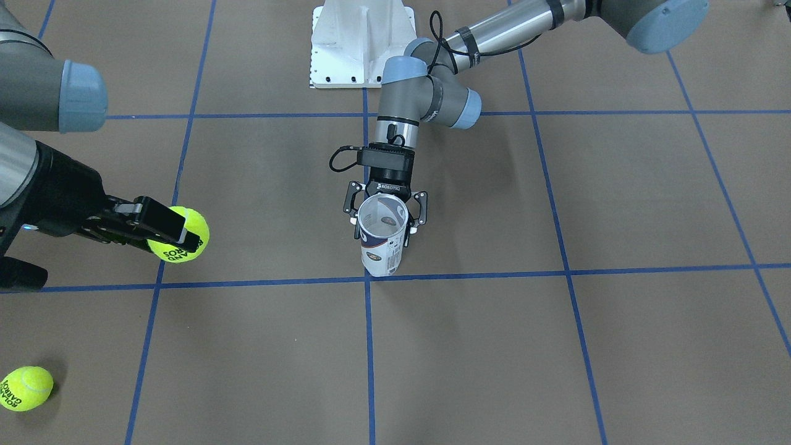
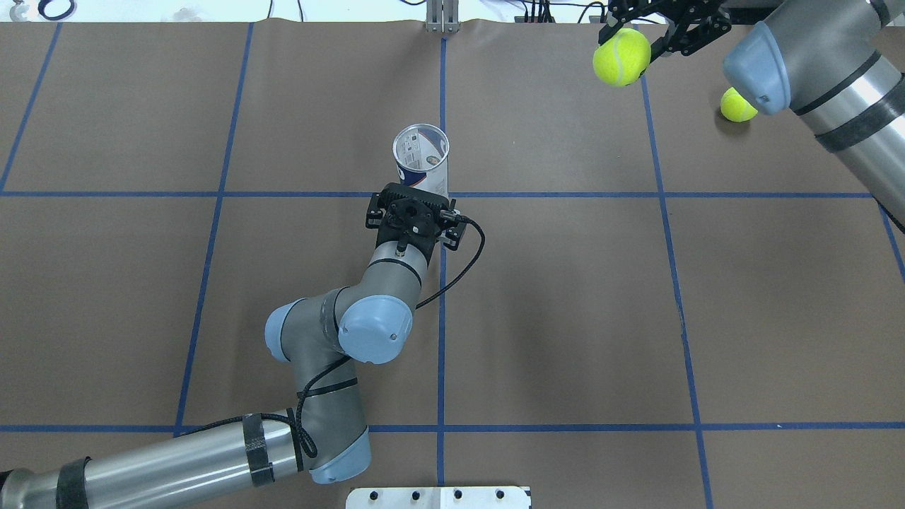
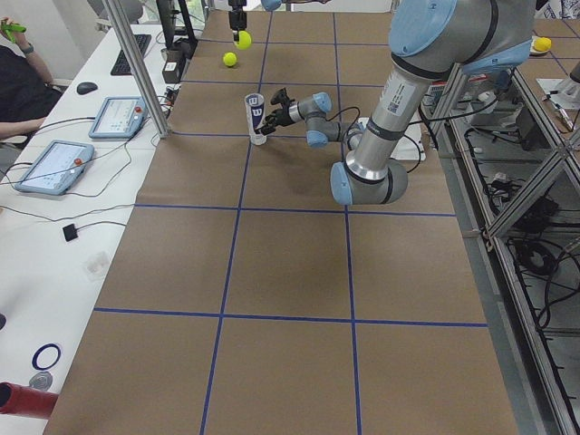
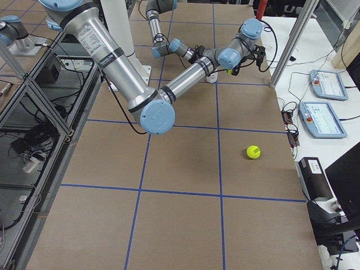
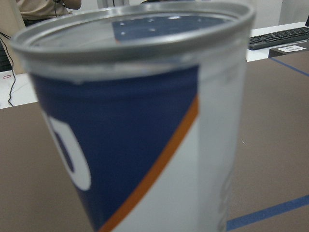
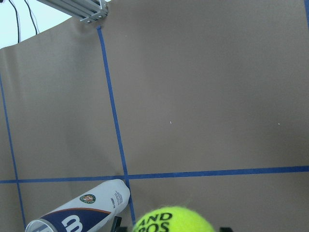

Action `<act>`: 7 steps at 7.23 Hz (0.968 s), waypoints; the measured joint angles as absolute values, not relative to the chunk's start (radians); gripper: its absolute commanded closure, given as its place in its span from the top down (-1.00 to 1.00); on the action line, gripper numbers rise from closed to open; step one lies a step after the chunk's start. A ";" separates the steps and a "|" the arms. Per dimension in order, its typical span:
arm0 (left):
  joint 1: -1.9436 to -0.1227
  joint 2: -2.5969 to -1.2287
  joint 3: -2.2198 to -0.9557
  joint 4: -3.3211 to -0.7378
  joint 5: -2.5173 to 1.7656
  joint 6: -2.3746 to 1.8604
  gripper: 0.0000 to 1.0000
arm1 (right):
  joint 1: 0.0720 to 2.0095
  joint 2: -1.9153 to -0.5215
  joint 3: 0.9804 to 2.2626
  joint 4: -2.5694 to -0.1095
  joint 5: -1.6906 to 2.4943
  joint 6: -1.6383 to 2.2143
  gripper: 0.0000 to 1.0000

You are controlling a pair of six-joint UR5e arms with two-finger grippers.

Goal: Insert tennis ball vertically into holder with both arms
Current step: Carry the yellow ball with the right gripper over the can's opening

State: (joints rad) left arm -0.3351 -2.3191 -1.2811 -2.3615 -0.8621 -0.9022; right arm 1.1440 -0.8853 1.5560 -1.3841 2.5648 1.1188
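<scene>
The holder (image 1: 382, 247), a clear can with a white and navy label and a metal rim, stands upright on the table near a blue tape crossing. My left gripper (image 1: 383, 224) is open around its upper part from the robot's side. The can's open mouth faces up (image 2: 421, 150), and it fills the left wrist view (image 5: 145, 135). My right gripper (image 1: 185, 238) is shut on a yellow tennis ball (image 1: 180, 236) and holds it above the table, well off to the side of the holder. The ball also shows in the overhead view (image 2: 621, 56) and the right wrist view (image 6: 174, 220).
A second tennis ball (image 1: 26, 388) lies loose on the table under the right arm; it also shows in the overhead view (image 2: 737, 104). The white robot base (image 1: 361, 43) stands behind the holder. Blue tape lines grid the brown table.
</scene>
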 measured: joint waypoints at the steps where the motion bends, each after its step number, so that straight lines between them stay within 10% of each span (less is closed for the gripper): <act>1: -0.336 -2.320 -1.277 -2.362 -0.862 -0.902 0.98 | 1.135 -0.875 1.558 -1.384 2.564 1.138 -1.00; 7: -0.341 -2.349 -1.244 -2.362 -0.861 -0.902 0.98 | 1.093 -0.832 1.573 -1.385 2.538 1.206 -1.00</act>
State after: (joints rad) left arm -0.3409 -2.3488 -1.2443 -2.3623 -0.8605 -0.9024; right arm 1.0932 -0.8322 1.5726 -1.3851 2.5381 1.2062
